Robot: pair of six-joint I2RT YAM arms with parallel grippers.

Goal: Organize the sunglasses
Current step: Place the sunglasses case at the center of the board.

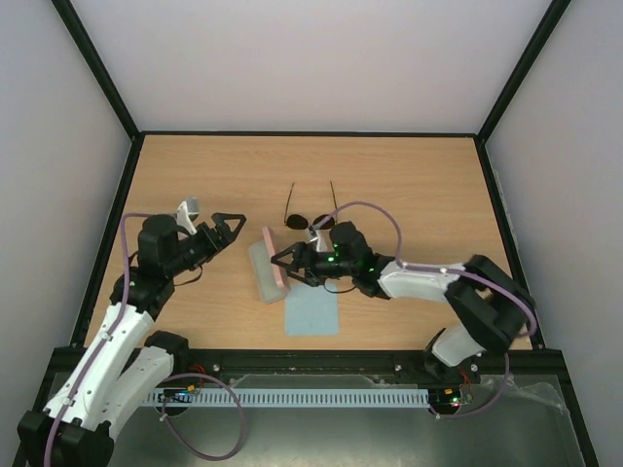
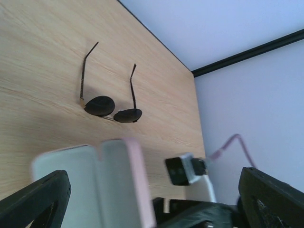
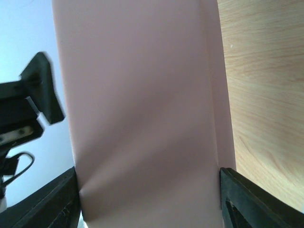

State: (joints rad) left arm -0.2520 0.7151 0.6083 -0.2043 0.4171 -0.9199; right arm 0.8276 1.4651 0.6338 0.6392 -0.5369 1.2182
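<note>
dark sunglasses (image 2: pixel 100 105), pink case (image 1: pixel 275 265) — light-blue cloth (image 1: pixel 311 313)

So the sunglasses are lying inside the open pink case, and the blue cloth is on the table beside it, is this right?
Not quite. The sunglasses are not inside the pink case; they lie on the table beyond it, temple arms unfolded, as the left wrist view shows. The blue cloth is indeed on the table beside it.

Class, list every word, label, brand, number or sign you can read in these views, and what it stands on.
None: no readable text in any view. The pink case, the blue cloth, the sunglasses and the table show no print, label or number.
</note>
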